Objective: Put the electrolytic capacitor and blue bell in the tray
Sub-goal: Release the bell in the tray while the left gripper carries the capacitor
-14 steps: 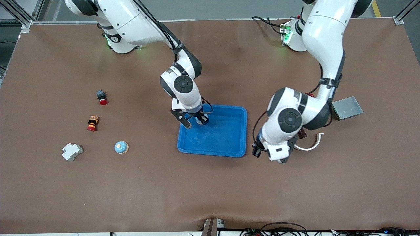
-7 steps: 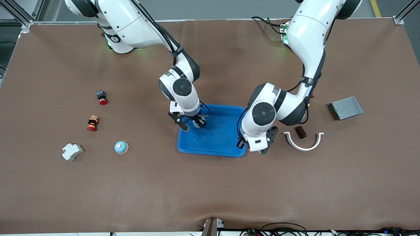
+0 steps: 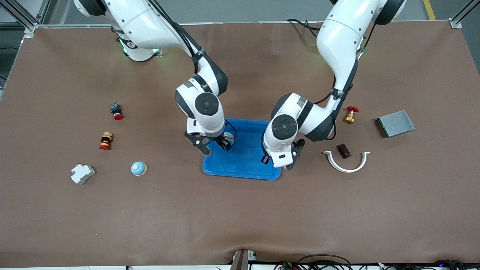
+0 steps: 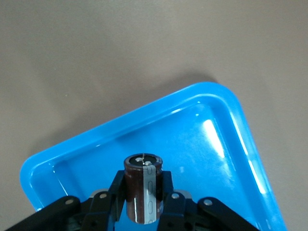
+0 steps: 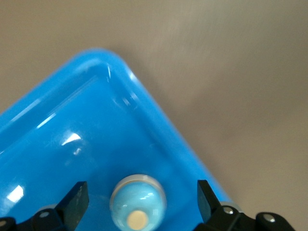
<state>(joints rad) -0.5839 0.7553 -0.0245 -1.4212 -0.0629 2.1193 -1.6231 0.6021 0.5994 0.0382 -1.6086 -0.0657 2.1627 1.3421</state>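
Right gripper (image 3: 214,145) just popped its jaws wide, so the blue bell (image 5: 138,202) now sits in the tray (image 3: 258,173); left gripper (image 3: 278,162) has swung over the tray, jaws clamping the electrolytic capacitor (image 4: 143,186), drop next I guess

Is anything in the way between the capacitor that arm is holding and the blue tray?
Nothing visible. The left end effector holds the capacitor over bare floor of the tray. The only thing in the tray is a blue bell, under the open right end effector at the tray's right-arm end.
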